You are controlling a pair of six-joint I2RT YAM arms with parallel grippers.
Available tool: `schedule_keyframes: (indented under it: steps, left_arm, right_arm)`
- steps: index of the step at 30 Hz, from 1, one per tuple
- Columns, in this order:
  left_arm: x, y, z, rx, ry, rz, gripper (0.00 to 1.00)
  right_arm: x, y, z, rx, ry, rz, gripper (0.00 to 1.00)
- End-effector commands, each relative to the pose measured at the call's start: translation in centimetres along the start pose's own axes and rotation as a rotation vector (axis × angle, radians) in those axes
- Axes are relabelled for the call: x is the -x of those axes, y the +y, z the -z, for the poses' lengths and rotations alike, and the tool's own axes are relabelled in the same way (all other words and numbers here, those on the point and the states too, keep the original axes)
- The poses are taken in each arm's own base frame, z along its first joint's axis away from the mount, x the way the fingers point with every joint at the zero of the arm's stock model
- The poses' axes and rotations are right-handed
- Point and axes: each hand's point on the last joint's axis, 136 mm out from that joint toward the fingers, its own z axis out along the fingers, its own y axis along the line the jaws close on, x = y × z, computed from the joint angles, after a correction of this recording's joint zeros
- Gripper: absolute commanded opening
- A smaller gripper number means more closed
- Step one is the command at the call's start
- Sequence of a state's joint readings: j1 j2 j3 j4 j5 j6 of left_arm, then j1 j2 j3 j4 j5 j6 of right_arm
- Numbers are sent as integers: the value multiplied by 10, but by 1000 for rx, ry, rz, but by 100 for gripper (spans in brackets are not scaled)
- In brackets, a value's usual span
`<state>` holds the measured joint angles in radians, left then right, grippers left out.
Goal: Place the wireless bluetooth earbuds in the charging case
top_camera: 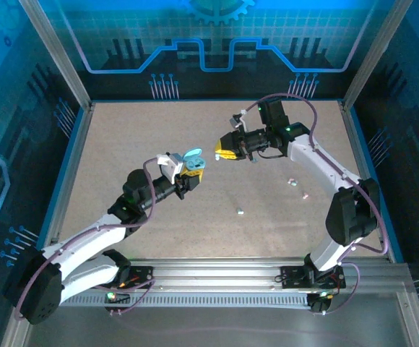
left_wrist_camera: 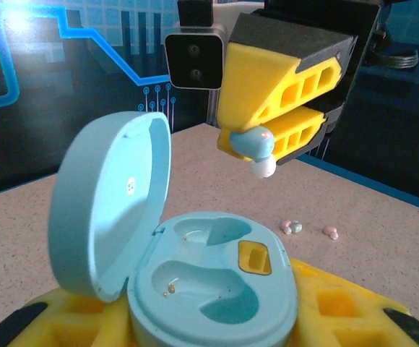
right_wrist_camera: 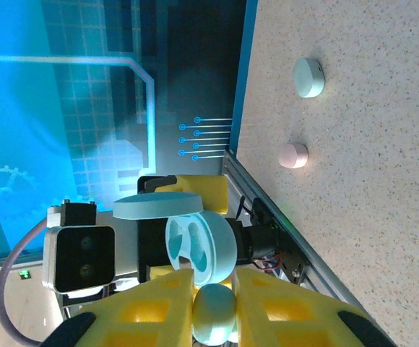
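The left gripper [top_camera: 188, 170] is closed on the case [left_wrist_camera: 217, 285] and holds it off the table [left_wrist_camera: 383, 238]. The lid [left_wrist_camera: 108, 202] stands open and tilts to the left in the left wrist view. Both wells [left_wrist_camera: 195, 285] face up and look empty.

Just beyond the case and a little above it, the right gripper [right_wrist_camera: 214, 283] pinches one earbud [left_wrist_camera: 256, 143] between its yellow fingertips. The earbud's white tip points down. It is near the case but apart from it, and nothing has entered a well yet.

Farther off, loose pieces [left_wrist_camera: 291, 227] lie on the table. They are pink and pale blue, but too small to say what they are.

By my reading, the step in hand is carrying the first earbud to the case, with seating it to follow. The next move calls for bringing the earbud over one well and turning it so its shape matches the cavity. It then has to go straight down, clear of the lid, while the left gripper keeps the case steady. The jaws should part only once the earbud sits in the well. If it goes in tilted, it may ride on the rim or pop out on release.
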<state>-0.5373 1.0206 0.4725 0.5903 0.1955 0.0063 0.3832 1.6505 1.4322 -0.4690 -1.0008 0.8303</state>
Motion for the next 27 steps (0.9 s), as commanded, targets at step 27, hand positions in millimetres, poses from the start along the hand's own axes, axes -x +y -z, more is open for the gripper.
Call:
schedule_keyframes:
  steps: [27]
  left_arm:
    - [33, -33, -4, -207, -110, -44, 34]
  right_arm:
    - [-36, 39, -13, -106, 30, 352, 21]
